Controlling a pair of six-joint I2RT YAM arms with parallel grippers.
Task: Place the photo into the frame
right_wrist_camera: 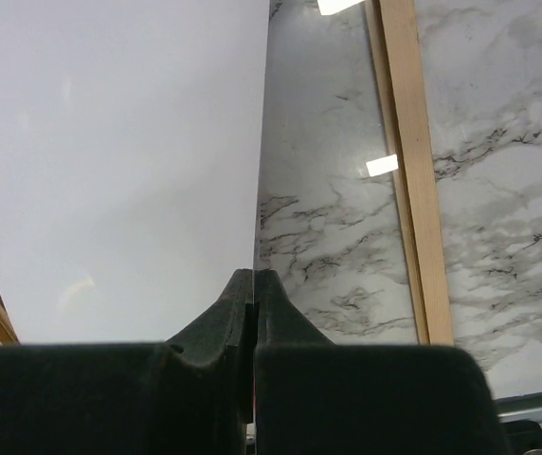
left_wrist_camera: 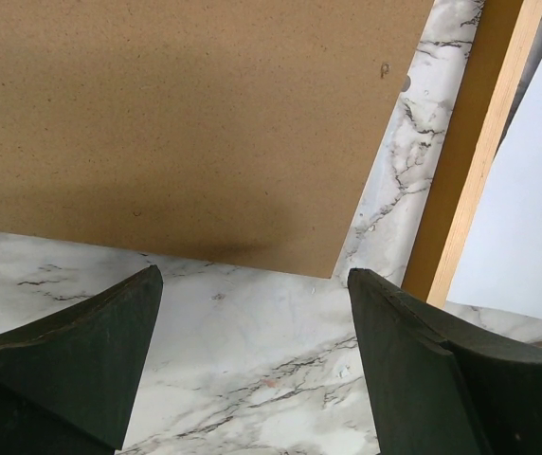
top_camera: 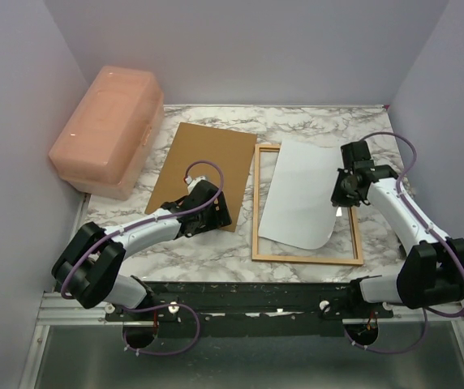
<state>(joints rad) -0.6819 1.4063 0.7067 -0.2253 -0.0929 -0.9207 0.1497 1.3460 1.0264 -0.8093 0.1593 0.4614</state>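
Currently we note the right gripper [top_camera: 342,193] fully closed, its two black fingers [right_wrist_camera: 214,322] pinching the right-hand edge of the flat rectangular print [top_camera: 297,194]. Only the print's plain white back faces us; the picture side is hidden. The sheet appears lifted at the pinched side, and its near right corner looks curled.

The print hangs over the thin rectangular orange-brown wooden frame [top_camera: 305,259], which lies flat on the white, grey-veined marble tabletop [top_camera: 208,255]. From above, the print's far edge crosses the frame's far rail. Its near left corner falls inside the opening, close to the left rail. The print is not lying square within the frame.

The left gripper [top_camera: 209,209] has its jaws wide apart, and we see only bare marble between them. It sits at the near right corner of a plain brown rectangular backing board [top_camera: 204,158]. The board lies flat just left of the frame, with a strip of marble between them. The left wrist view shows that corner, the frame's left rail and the white sheet beyond.

A translucent pink plastic lidded box [top_camera: 106,130] stands at the far left, well apart from the frame.
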